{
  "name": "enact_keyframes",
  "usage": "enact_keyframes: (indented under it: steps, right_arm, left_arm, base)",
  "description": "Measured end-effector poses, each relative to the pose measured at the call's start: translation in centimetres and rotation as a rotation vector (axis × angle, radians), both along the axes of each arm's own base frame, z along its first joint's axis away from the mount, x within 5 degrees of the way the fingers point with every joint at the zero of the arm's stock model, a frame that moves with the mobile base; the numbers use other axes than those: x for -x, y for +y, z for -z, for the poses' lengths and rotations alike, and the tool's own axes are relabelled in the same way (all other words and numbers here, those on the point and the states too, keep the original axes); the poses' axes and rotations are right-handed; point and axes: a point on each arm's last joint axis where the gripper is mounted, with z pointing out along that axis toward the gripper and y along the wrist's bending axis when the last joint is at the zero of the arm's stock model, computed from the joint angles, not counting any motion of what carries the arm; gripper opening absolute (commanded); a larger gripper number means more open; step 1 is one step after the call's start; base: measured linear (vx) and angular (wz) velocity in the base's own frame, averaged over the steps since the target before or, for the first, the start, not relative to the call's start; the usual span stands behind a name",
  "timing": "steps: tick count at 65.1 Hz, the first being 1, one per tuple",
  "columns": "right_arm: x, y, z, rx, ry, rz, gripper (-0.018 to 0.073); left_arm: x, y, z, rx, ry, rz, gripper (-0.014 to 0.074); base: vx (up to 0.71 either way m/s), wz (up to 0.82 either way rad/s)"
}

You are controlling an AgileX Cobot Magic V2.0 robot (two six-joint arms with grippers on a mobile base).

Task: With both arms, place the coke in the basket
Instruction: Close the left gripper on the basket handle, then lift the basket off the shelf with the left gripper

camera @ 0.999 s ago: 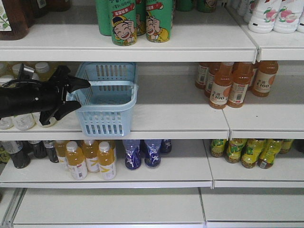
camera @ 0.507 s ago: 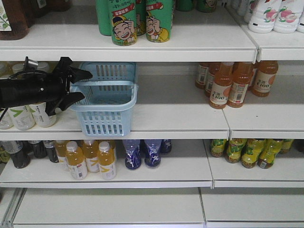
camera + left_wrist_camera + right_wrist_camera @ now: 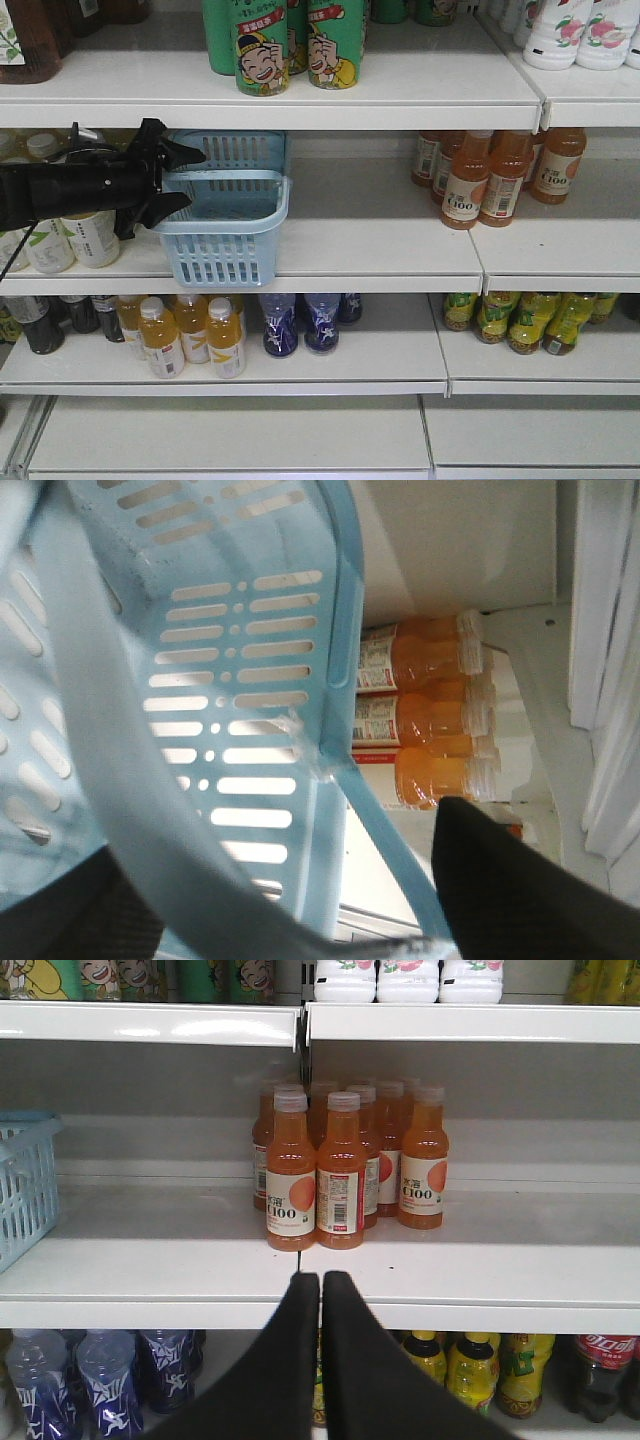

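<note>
Front view: your left fingers [image 3: 183, 155] are spread wide, straddling the left rim of the basket [image 3: 230, 235]; you cannot tell if they touch it.

Left wrist view: the basket's slotted wall fills the left part of the frame, and the fingers show only as dark corners.

Right wrist view: your right fingers [image 3: 290, 1360] are pressed together, well right of the basket, which the frame edge cuts off.

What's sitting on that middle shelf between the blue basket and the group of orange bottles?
Nothing: between the basket and the orange bottles, the white shelf is bare, as the front-facing view shows.
</note>
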Motion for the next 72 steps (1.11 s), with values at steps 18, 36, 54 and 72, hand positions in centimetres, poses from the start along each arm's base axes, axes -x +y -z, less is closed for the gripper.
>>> enact_keyframes:
  steps: [18,36,54,72]
  right_arm:
    - [0.0,0.0,0.0,0.0,0.0,0.0,-0.0005]
    - [0.0,0.0,0.0,0.0,0.0,0.0,-0.0005]
    - [0.0,0.0,0.0,0.0,0.0,0.0,-0.0005]
    - [0.0,0.0,0.0,0.0,0.0,0.0,-0.0005]
  left_arm:
    - [-0.4,0.0,0.3,-0.01,0.008,-0.022,0.0263]
    - [-0.2,-0.5,-0.1,0.054,0.004,0.018,-0.0009]
    - [1.4,-2.0,-0.7,0.043,-0.083,0.299,-0.0008]
    - [5.6,-6.2,-3.0,-0.11,-0.095,0.691,-0.0006]
  base:
    - [0.0,0.0]
    - [0.0,0.0]
    - [0.0,0.0]
    - [0.0,0.0]
